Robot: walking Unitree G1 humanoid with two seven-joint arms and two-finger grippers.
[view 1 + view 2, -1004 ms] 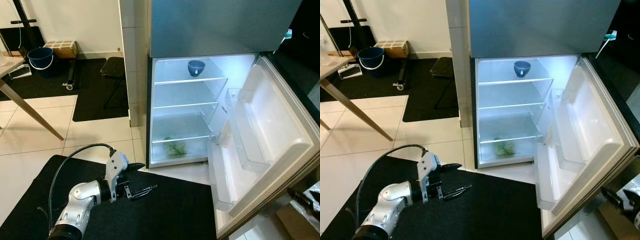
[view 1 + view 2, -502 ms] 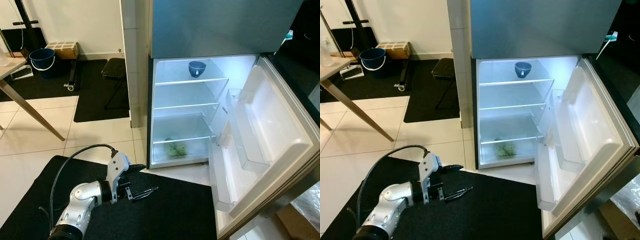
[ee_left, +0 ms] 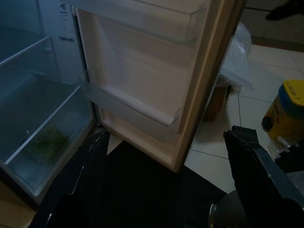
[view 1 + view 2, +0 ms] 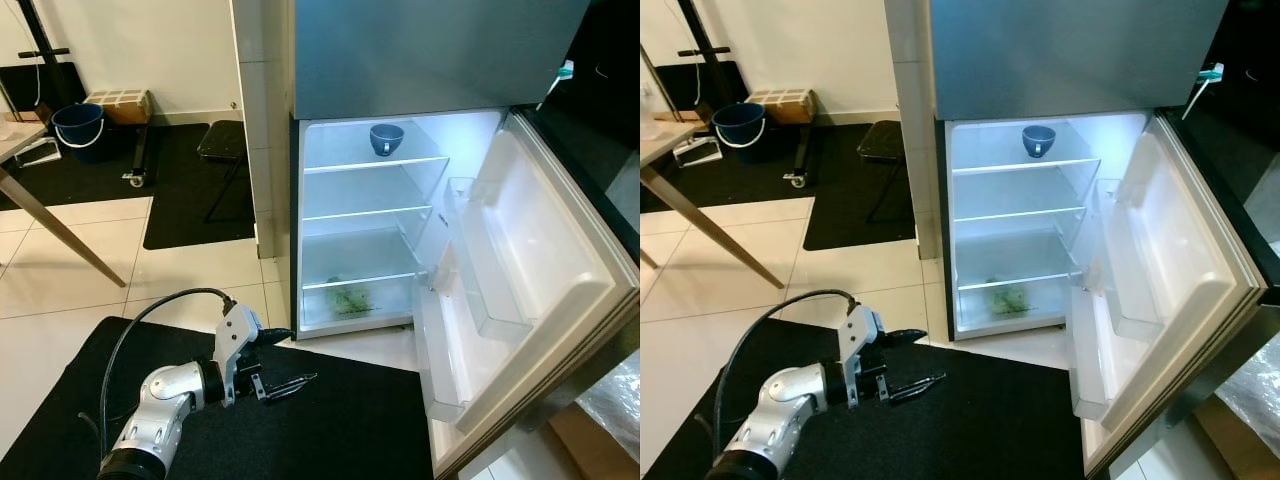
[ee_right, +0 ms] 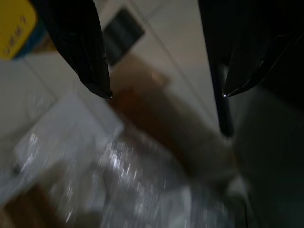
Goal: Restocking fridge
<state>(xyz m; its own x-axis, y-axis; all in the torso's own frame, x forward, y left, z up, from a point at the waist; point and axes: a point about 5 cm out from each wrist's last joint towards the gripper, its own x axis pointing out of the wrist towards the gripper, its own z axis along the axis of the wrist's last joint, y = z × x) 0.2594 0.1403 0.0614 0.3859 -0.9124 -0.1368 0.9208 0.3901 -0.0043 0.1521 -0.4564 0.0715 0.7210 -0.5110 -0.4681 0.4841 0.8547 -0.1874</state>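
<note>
The fridge [image 4: 370, 215] stands with its lower door [image 4: 540, 290] swung wide to the right, and the door bins are bare. A blue cup [image 4: 386, 138] sits on the top shelf, and green vegetables [image 4: 348, 298] lie in the bottom drawer. Low over the black mat [image 4: 330, 420], my left gripper [image 4: 285, 358] is open and holds nothing; it points toward the fridge door [image 3: 156, 90]. My right gripper [image 5: 166, 95] is open above crinkled clear plastic [image 5: 118, 180] and a brown box [image 5: 156, 109]. A yellow container with a blue lid [image 3: 285, 111] stands on the tiles beyond the door.
A wooden table leg [image 4: 60, 235] slants at the left, with a blue bucket [image 4: 78, 125] and a black stool [image 4: 222, 150] behind it. A plastic-wrapped box [image 4: 610, 405] lies on the floor under the open door. White tiles lie between the mat and the fridge.
The camera has shifted a little. My right gripper has drawn back from the lower right corner beside the fridge door. The left arm has stayed in place, still open.
</note>
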